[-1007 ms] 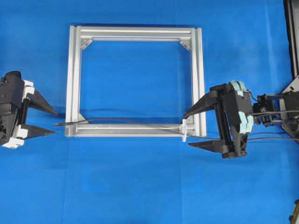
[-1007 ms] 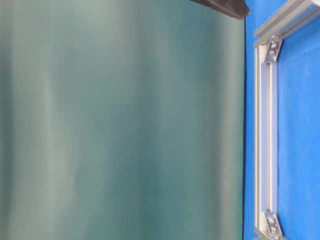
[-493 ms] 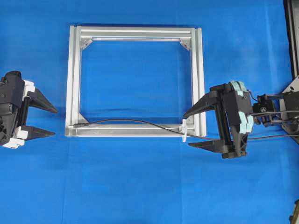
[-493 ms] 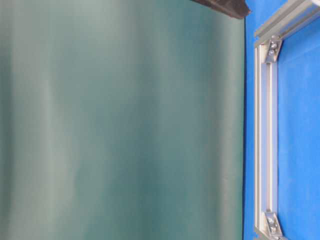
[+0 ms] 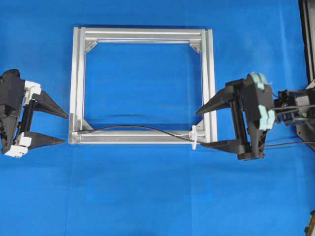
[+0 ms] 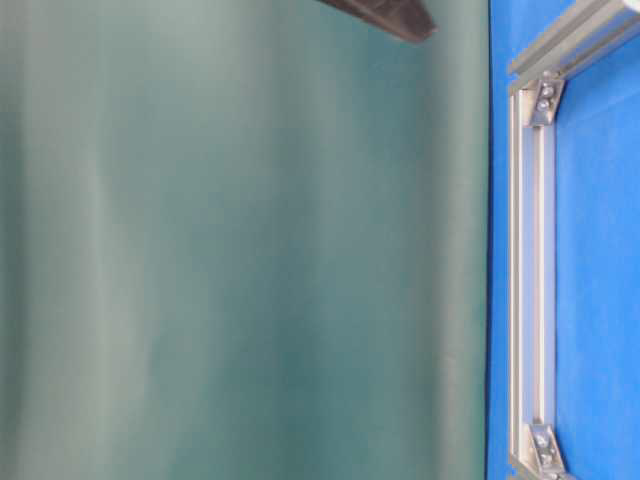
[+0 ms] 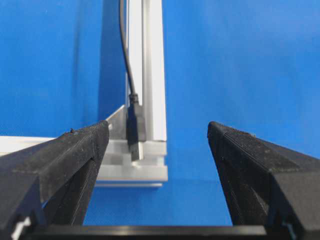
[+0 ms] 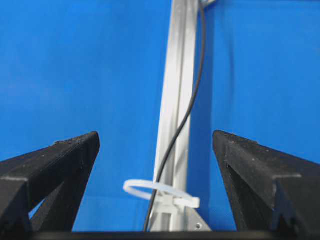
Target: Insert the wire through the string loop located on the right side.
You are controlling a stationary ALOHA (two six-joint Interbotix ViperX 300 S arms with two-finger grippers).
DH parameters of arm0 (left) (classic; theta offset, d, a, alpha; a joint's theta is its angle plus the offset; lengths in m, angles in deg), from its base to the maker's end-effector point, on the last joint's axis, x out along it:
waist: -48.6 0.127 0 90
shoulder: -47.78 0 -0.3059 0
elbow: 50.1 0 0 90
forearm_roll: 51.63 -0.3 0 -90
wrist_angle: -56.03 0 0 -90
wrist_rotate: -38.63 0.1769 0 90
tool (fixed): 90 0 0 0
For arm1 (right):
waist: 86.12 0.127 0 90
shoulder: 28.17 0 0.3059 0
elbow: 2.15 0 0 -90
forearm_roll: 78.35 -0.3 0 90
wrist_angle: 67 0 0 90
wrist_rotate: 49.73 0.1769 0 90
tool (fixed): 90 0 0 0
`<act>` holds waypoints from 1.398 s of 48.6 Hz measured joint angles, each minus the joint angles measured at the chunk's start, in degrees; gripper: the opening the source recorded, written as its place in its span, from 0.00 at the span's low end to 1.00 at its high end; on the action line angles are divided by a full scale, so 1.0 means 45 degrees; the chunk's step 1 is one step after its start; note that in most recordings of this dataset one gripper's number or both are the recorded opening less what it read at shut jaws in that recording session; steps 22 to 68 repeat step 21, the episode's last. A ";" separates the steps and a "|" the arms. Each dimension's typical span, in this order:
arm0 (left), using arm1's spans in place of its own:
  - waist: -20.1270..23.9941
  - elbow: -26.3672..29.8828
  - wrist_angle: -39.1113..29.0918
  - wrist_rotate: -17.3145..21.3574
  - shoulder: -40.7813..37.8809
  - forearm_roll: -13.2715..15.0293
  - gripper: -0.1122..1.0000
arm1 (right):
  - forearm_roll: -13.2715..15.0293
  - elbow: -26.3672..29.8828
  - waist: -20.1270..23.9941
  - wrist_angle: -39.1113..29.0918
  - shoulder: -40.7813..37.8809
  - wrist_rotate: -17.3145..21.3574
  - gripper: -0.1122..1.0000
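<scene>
The thin black wire point(image 5: 138, 127) lies along the near rail of the silver frame point(image 5: 142, 34). It passes through the white string loop point(image 5: 195, 137) at the frame's near right corner and runs on to the right. Its plug point(image 5: 78, 132) rests on the near left corner. In the right wrist view the wire point(image 8: 187, 115) threads the loop point(image 8: 150, 189). My right gripper point(image 5: 199, 129) is open, straddling that corner. My left gripper point(image 5: 65, 128) is open just left of the frame, with the plug point(image 7: 135, 132) ahead of its jaws. A dark fingertip point(image 6: 385, 15) shows at table level.
The frame sits on a blue cloth point(image 5: 147, 196) that covers the table. Dark equipment point(image 5: 307, 39) stands at the far right edge. A green backdrop point(image 6: 250, 250) hangs behind the table. The frame's far rail point(image 6: 530, 280) lies along the table top.
The plug, sticking out left of the frame a second ago, slid back onto the frame's corner. The right gripper has shifted toward the far side; the left gripper edged toward the frame.
</scene>
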 measured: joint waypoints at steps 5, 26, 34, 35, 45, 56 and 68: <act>0.0020 0.0078 0.0000 0.0000 0.0039 0.0000 0.77 | 0.0000 0.0000 -0.0117 -0.0098 0.0215 -0.0020 0.92; 0.0020 0.0234 -0.0020 0.0195 0.0039 0.0020 0.77 | 0.0020 0.0000 -0.0234 -0.0176 0.0371 -0.0020 0.92; 0.0020 0.0234 -0.0020 0.0195 0.0039 0.0020 0.77 | 0.0020 0.0000 -0.0234 -0.0176 0.0371 -0.0020 0.92; 0.0020 0.0234 -0.0020 0.0195 0.0039 0.0020 0.77 | 0.0020 0.0000 -0.0234 -0.0176 0.0371 -0.0020 0.92; 0.0020 0.0234 -0.0020 0.0195 0.0039 0.0020 0.77 | 0.0020 0.0000 -0.0234 -0.0176 0.0371 -0.0020 0.92; 0.0020 0.0234 -0.0020 0.0195 0.0039 0.0020 0.77 | 0.0020 0.0000 -0.0234 -0.0176 0.0371 -0.0020 0.92; 0.0020 0.0234 -0.0020 0.0195 0.0039 0.0020 0.77 | 0.0020 0.0000 -0.0234 -0.0176 0.0371 -0.0020 0.92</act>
